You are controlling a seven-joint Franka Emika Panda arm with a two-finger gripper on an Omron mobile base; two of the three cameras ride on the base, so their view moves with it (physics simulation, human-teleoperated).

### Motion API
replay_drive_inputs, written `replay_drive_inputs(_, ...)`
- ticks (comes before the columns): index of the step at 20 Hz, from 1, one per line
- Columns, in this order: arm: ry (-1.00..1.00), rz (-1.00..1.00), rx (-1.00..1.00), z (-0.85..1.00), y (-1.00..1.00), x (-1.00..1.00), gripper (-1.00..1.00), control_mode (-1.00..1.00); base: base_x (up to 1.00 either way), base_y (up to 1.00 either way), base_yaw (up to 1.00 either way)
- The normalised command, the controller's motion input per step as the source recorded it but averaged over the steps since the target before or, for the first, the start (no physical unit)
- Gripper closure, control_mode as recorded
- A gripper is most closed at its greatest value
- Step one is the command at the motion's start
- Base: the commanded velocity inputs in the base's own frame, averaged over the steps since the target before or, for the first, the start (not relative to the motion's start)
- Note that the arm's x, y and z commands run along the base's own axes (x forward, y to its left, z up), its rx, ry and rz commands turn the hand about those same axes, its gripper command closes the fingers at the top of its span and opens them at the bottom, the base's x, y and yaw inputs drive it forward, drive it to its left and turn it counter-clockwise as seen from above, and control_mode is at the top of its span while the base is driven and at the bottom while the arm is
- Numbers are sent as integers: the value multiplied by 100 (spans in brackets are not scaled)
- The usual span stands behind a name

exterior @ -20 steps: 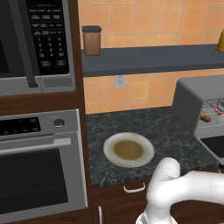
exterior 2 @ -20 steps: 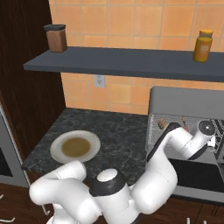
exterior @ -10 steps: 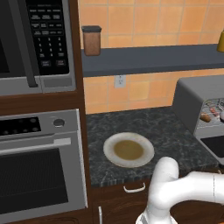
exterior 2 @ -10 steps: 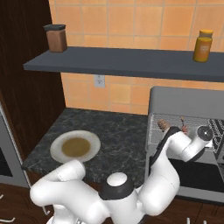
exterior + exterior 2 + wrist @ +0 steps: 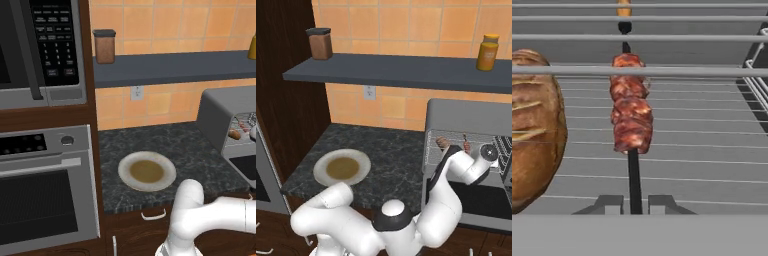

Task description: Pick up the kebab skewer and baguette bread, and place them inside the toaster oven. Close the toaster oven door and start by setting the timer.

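Hand view showed the gripper (image 5: pixel 634 204) open around the kebab skewer (image 5: pixel 631 125) stick, with it already laid down on the toaster oven (image 5: pixel 476 120) rack beside the baguette bread (image 5: pixel 534 130).

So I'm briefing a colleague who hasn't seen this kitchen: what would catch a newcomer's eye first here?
Most striking is the kebab skewer, its stick lying loose between the open jaws of the gripper on the wire rack inside the toaster oven, with the baguette bread beside it in the hand view. Next, the white arm reaching into that oven at the counter's right, and the plate on the dark counter.
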Motion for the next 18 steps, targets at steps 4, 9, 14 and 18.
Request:
replay_drive_inputs(4, 0, 0, 0, 0, 0, 0, -100, -100, 0, 0, 0)
replay_drive_inputs(9, -1, 0, 0, 0, -3, -12, -100, -100, 0, 0, 0)
replay_drive_inputs(14, -3, 0, 0, 27, -26, -67, -100, -100, 0, 0, 0)
replay_drive_inputs(18, -5, 0, 0, 31, -9, -86, -100, -100, 0, 0, 0)
